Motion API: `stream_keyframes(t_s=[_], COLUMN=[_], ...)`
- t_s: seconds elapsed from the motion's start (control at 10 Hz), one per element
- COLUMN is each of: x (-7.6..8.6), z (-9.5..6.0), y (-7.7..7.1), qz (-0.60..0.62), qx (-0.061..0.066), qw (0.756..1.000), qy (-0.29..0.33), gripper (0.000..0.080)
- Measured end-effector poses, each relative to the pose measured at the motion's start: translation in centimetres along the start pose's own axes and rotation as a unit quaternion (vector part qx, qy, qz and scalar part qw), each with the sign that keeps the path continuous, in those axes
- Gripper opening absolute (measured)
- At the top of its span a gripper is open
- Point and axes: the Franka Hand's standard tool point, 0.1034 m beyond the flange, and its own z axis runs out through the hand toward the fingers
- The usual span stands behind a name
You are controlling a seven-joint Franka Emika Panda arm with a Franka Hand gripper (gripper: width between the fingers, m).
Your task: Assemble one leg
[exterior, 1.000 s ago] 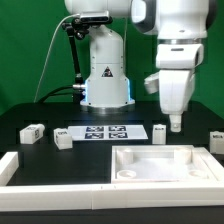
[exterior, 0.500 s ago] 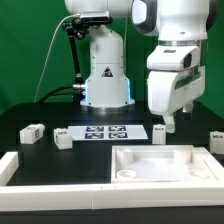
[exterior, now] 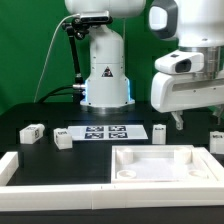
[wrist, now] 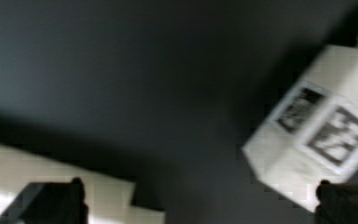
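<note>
Several small white legs with marker tags lie on the black table: one (exterior: 160, 131) right of the marker board, two at the exterior view's left (exterior: 32, 131) (exterior: 64, 140), and one at the far right (exterior: 216, 138). My gripper (exterior: 178, 122) hangs just above the table, close to the right of the leg by the marker board. In the wrist view a tagged leg (wrist: 327, 125) lies ahead of the gripper (wrist: 201, 200), off to one side. The fingers (wrist: 51, 200) are wide apart with nothing between them.
The large white tray-like part (exterior: 190, 153) lies at the front right, just in front of the gripper. The marker board (exterior: 103, 132) lies mid-table. A long white rail (exterior: 50, 178) runs along the front left. The robot base (exterior: 105, 75) stands behind. A white edge (wrist: 25, 170) shows in the wrist view.
The wrist has swung round and the arm's body has shifted toward the exterior view's right. The fingers stay low near the leg by the marker board. No part has moved.
</note>
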Motion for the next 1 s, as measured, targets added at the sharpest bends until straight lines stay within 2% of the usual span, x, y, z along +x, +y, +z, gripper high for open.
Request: stream_keyframes(t_s=[0.2, 0.4, 0.6, 0.7, 1.0], x=[0.5, 0.6, 0.6, 0.5, 0.9], z=[0.2, 0.2, 0.2, 0.2, -0.2], y=[-1.2, -1.5, -1.6, -1.6, -3.0], qz=[0.085, 0.171, 0.229, 0.219, 0.213], qx=[0.011, 0.023, 0.028, 0.027, 0.029], qw=[0.996, 0.985, 0.973, 0.975, 0.976], qy=[-0.001, -0.001, -0.005, -0.012, -0.018], gripper=[0.0649, 0.0649, 0.0649, 0.0649, 0.0649])
